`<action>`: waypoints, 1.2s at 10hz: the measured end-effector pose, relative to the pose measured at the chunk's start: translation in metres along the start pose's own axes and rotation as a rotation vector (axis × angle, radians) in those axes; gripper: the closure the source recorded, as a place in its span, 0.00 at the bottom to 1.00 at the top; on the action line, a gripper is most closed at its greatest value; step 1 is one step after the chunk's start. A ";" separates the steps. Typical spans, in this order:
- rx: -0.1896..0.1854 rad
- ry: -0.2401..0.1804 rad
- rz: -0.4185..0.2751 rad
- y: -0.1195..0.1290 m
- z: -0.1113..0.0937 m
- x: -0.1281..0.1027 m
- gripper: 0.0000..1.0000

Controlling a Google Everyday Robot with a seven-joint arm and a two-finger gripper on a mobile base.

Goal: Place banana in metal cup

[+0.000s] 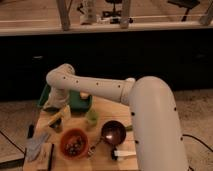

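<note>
Camera view: dim room, wooden table [102,107], hand [56,111] low at its left, grip unreadable.

Hand [59,111] with banana [58,118] left of translucent cup [91,118].

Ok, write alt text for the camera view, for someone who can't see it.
A white robot arm reaches left over a small wooden table, its gripper low at the table's back-left, right by a banana. In front sit an orange bowl, a dark metal bowl and a light green cup; a green bin stands behind.
</note>
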 end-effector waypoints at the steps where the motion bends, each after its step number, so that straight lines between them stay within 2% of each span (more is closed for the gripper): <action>1: 0.001 0.000 0.001 0.000 0.000 0.000 0.20; 12: 0.006 -0.006 0.009 0.003 -0.007 0.013 0.20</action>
